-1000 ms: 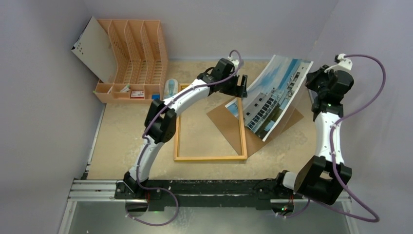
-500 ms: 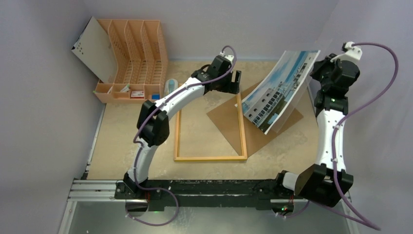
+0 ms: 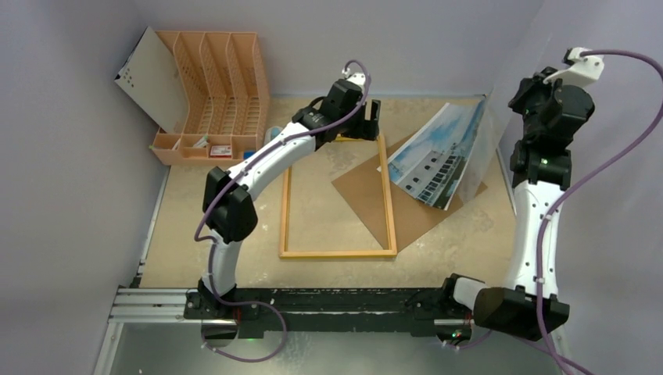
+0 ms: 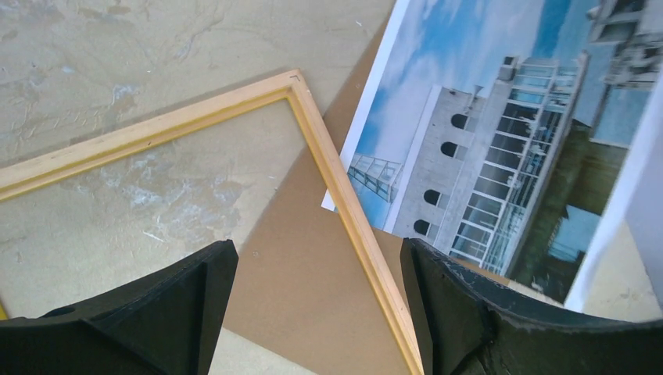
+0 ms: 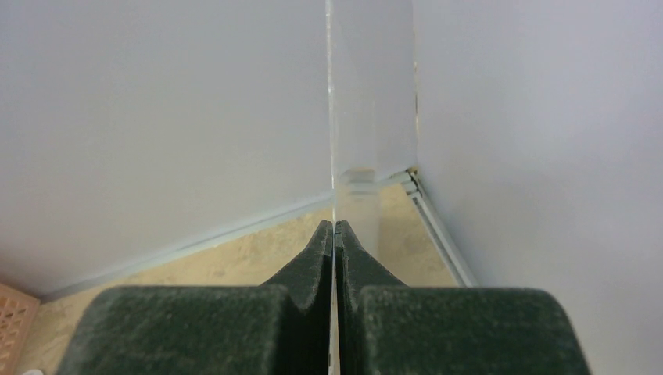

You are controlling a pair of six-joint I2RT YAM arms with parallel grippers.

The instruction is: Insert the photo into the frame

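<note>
from above we see the frame [image 3: 391,205] flat on the table [image 3: 203,211]. the photo [image 3: 431,160] leans tilted just right of it, its lower edge on the brown board [image 3: 414,220]. the left gripper [image 3: 361,125] hovers over the frame's far end. in its wrist view we see the jaws spread wide and empty. in the right wrist view, the right gripper [image 5: 335,228] is pinched on the clear sheet's thin edge.

big rectangular building-and-sky photo print [image 3: 438,160]: glossy paper | rectangular frame [image 3: 338,253]: pale smooth wood | brown backing board [image 3: 360,197]: matt, cardboard-ish | thin clear sheet [image 5: 371,94]: shiny
</note>
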